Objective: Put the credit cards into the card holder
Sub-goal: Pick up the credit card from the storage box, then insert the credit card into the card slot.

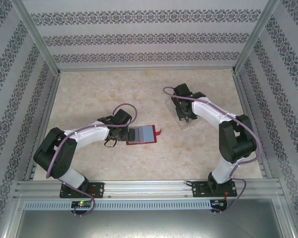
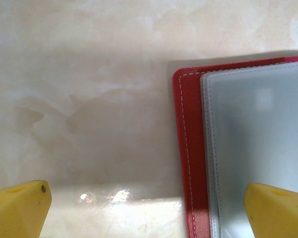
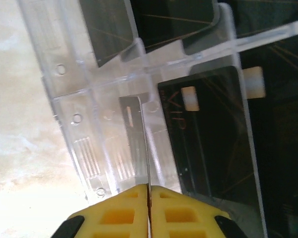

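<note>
The dark-red card holder (image 1: pixel 141 134) lies open on the table, pale grey-blue pockets up. My left gripper (image 1: pixel 120 133) hovers open over its left edge; in the left wrist view one yellow finger (image 2: pixel 20 208) is over bare table and the other over the grey pocket, with the red border (image 2: pixel 191 148) between them. My right gripper (image 1: pixel 185 116) is down at the clear rack. Its jaws (image 3: pixel 149 187) are shut on a thin credit card (image 3: pixel 145 144) seen edge-on. Another black credit card (image 3: pixel 208 134) with orange marks stands in the rack beside it, and more dark cards sit behind.
The clear plastic tiered rack (image 3: pixel 84 99) stands on the marble-look table (image 1: pixel 89 94) at centre right, under the right wrist. Patterned walls and metal frame posts (image 1: pixel 37 37) enclose the table on three sides.
</note>
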